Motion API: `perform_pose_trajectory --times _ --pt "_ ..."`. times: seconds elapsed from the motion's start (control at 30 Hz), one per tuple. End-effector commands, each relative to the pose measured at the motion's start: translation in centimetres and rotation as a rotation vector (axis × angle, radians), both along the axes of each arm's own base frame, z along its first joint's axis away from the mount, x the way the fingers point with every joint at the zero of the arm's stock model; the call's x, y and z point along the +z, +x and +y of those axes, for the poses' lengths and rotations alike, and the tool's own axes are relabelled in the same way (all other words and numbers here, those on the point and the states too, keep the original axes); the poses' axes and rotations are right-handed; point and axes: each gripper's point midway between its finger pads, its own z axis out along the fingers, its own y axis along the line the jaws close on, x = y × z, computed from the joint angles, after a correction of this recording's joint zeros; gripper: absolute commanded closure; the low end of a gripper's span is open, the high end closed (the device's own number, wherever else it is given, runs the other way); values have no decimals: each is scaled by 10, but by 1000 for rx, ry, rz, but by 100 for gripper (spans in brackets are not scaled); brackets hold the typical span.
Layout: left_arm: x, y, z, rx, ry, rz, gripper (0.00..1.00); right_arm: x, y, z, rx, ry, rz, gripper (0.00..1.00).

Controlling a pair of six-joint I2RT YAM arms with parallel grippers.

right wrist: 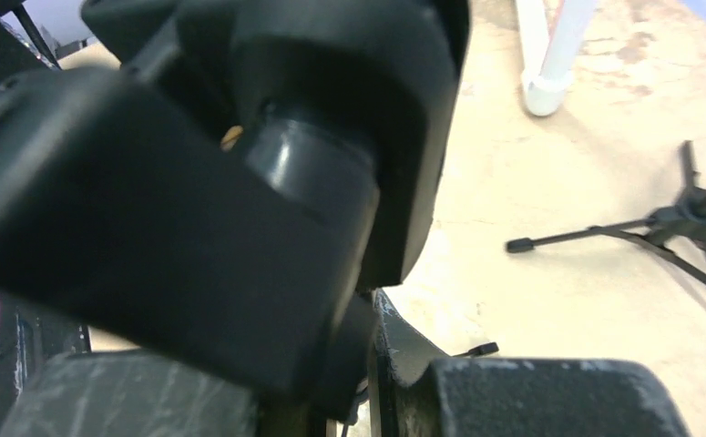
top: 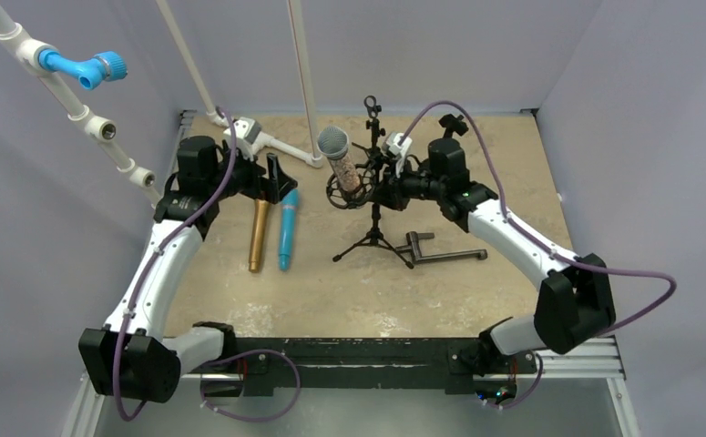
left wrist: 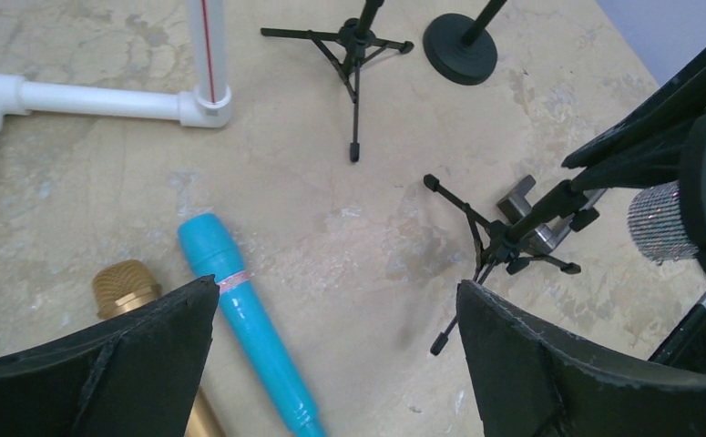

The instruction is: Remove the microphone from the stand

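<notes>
The microphone (top: pixel 340 162), with a grey mesh head and a glittery body, sits tilted in the black shock mount of a tripod stand (top: pixel 373 235) at mid table. My right gripper (top: pixel 379 188) comes in from the right and is shut on the stand's mount just beside the microphone. In the right wrist view that black mount (right wrist: pixel 240 164) fills the frame above my right gripper (right wrist: pixel 376 364). My left gripper (top: pixel 276 175) hangs open to the left of the stand, holding nothing. In the left wrist view my left gripper (left wrist: pixel 335 296) is over the blue and gold microphones, with the glittery microphone (left wrist: pixel 663 223) at the right edge.
A gold microphone (top: pixel 259 235) and a blue microphone (top: pixel 288 228) lie side by side under my left gripper. A metal handle (top: pixel 440 252) lies right of the tripod legs. A second small stand (top: pixel 372 114) and white pipe frame (top: pixel 276 144) stand at the back.
</notes>
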Motion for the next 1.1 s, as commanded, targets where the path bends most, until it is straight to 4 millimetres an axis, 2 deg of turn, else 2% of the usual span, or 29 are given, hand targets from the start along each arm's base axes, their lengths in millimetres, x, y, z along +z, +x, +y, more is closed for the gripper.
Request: perform_pose_trajectory --times 0.0,0.13,0.27,0.37,0.57,0.8,1.07 --pt "16 -8 14 -16 17 -74 0 49 7 33 64 104 -181 100" --pt "16 -18 15 -46 31 -100 0 41 4 47 90 136 -173 100" --pt "20 -25 8 -98 12 -109 0 37 2 51 85 139 -184 100" --pt "23 -33 0 -157 -15 -112 1 31 3 48 52 137 -197 100" --pt "30 -63 -18 -342 -44 -155 1 3 3 39 -43 90 -226 100" --pt "40 -103 -25 -498 -17 -283 1 -7 8 36 -112 53 -234 100" --pt "61 -112 -36 -563 -26 -378 0 -16 12 38 -125 29 -189 100"
